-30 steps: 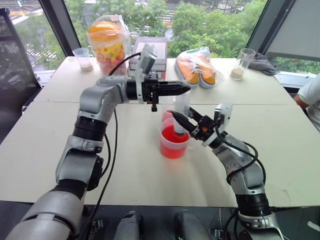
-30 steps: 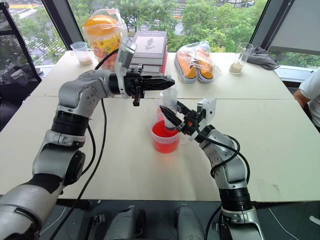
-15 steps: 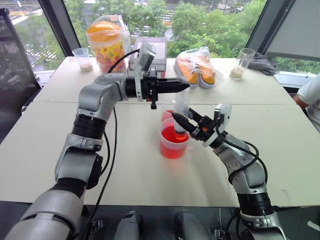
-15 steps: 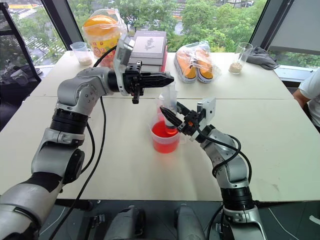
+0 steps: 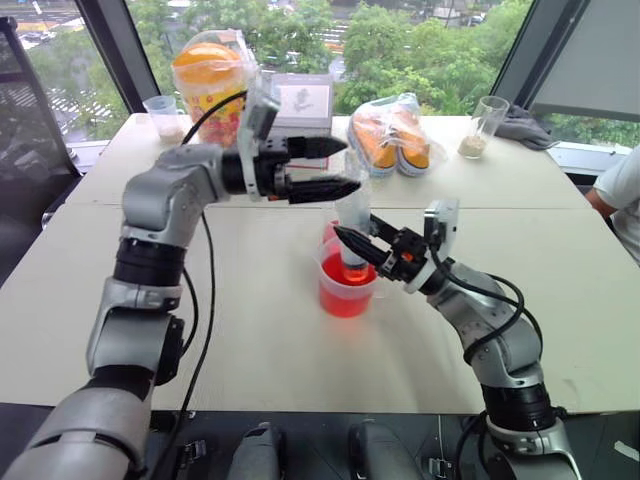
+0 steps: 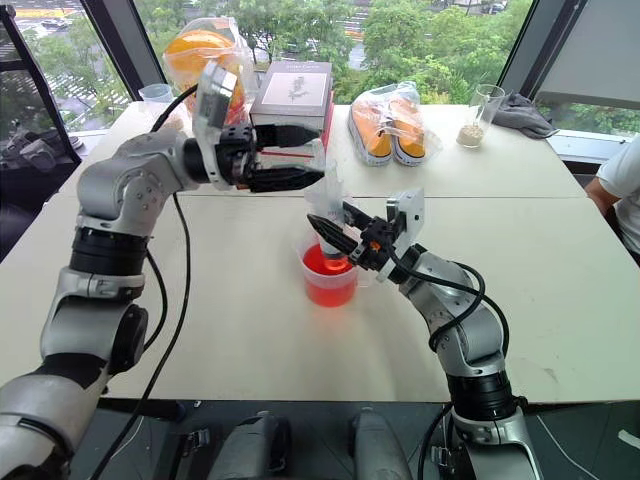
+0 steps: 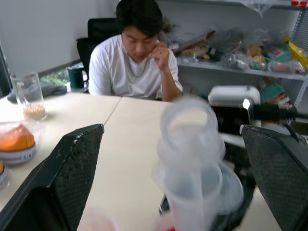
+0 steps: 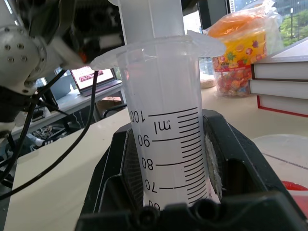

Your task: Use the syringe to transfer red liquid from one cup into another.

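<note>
One syringe (image 5: 352, 215), two red-liquid cups (image 5: 346, 285), two grain cups (image 5: 486, 125), three books (image 6: 292, 95).

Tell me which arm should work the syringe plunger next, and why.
Left. Its open left gripper flanks the plunger top of the syringe, while the right gripper is shut on the barrel over the wider cup.

The scene is lit brightly and evenly by daylight from the large windows (image 5: 400, 40) behind the bench (image 5: 560, 290). Only soft, faint shadows are cast on the pale bench top, beneath the arms. The wide cup (image 5: 347, 285) is made to glow red by the backlight. A mild glare is seen on the plastic bag (image 5: 395, 130) and the candy jar (image 5: 212, 85). In the left wrist view, the syringe (image 7: 190, 159) is rendered blurred and out of focus, while the seated person (image 7: 137, 57) is shown sharper. In the right wrist view, the syringe's graduation marks (image 8: 168, 154) are held sharp and the background is softened.
</note>
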Controlling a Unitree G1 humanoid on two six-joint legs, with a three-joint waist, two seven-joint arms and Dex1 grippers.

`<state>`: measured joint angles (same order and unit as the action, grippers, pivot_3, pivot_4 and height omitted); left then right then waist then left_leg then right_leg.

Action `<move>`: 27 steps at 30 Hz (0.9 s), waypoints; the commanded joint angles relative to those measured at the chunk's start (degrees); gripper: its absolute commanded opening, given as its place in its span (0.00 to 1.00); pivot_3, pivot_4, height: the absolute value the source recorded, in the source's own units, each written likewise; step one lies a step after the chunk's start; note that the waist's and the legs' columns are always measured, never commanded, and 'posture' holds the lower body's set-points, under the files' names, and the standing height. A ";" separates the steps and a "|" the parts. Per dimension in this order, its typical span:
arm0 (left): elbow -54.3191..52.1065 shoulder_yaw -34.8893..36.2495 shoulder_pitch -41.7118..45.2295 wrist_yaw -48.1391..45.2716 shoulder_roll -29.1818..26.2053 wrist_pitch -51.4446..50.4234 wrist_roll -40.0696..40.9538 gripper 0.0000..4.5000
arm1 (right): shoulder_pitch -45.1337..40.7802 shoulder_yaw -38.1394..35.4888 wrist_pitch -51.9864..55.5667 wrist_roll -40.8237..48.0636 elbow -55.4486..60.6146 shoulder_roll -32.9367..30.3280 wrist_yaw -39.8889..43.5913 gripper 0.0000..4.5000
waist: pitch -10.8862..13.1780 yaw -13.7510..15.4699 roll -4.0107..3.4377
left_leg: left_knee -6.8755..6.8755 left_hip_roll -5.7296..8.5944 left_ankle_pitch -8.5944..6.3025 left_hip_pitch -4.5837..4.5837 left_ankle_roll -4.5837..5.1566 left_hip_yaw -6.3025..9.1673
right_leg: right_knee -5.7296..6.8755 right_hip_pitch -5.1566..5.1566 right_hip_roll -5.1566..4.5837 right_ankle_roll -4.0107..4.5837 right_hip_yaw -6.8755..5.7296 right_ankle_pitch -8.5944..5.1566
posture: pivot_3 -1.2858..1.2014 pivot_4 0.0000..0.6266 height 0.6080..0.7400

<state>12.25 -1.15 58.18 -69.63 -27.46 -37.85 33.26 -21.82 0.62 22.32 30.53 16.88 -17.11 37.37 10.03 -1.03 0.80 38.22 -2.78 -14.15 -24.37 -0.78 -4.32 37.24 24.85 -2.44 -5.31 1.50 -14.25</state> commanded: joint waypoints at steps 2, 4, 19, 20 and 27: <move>-5.14 3.42 -2.43 -0.04 -4.93 -2.59 1.90 0.98 | -3.01 -1.91 0.19 2.04 2.39 0.10 -0.91 0.30 | 0.00 -0.06 0.00 | 0.01 0.00 0.00 0.00 0.00 -0.01 | 0.00 0.00 0.00 0.00 0.01 0.00 | 0.52 0.24 1.00; -5.74 4.27 -3.37 0.36 -6.64 -2.84 2.11 0.98 | -4.40 -2.73 0.74 2.82 1.99 0.03 -1.37 0.30 | 0.00 0.03 0.00 | 0.00 0.00 0.00 0.00 0.00 0.00 | 0.00 0.01 0.00 0.00 0.00 0.00 | 0.52 0.24 1.00; -8.49 7.45 -5.67 4.18 -9.07 -3.31 3.11 0.98 | -35.53 -8.26 -23.20 -5.19 -47.91 3.92 4.85 0.30 | 0.01 -0.15 -0.01 | -0.09 -0.01 0.00 0.00 0.00 -0.05 | -0.04 0.02 -0.02 0.00 -0.01 0.00 | 0.52 0.24 1.00; -7.80 7.44 -5.00 4.74 -8.49 -2.41 2.75 0.98 | -35.31 -8.04 -25.64 -6.30 -50.56 4.65 5.12 0.30 | 0.02 -0.12 -0.03 | -0.10 -0.01 0.00 -0.02 0.00 -0.05 | -0.07 0.04 -0.02 0.00 -0.01 0.00 | 0.52 0.24 1.00; 1.37 4.62 3.16 5.81 -2.85 3.57 -0.87 0.98 | -32.55 -7.94 -32.68 -9.61 -57.05 7.51 6.11 0.30 | 0.03 0.11 -0.03 | -0.02 0.04 0.00 -0.09 0.00 -0.11 | -0.07 0.06 -0.10 -0.02 -0.01 0.01 | 0.52 0.24 1.00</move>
<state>12.49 3.73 59.01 -63.46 -30.82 -36.71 33.35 -53.59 -6.75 -8.05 21.01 -41.43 -9.53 43.20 10.05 -0.91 0.77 38.20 -2.74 -14.15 -24.45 -0.79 -4.43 37.18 24.91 -2.55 -5.33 1.49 -14.23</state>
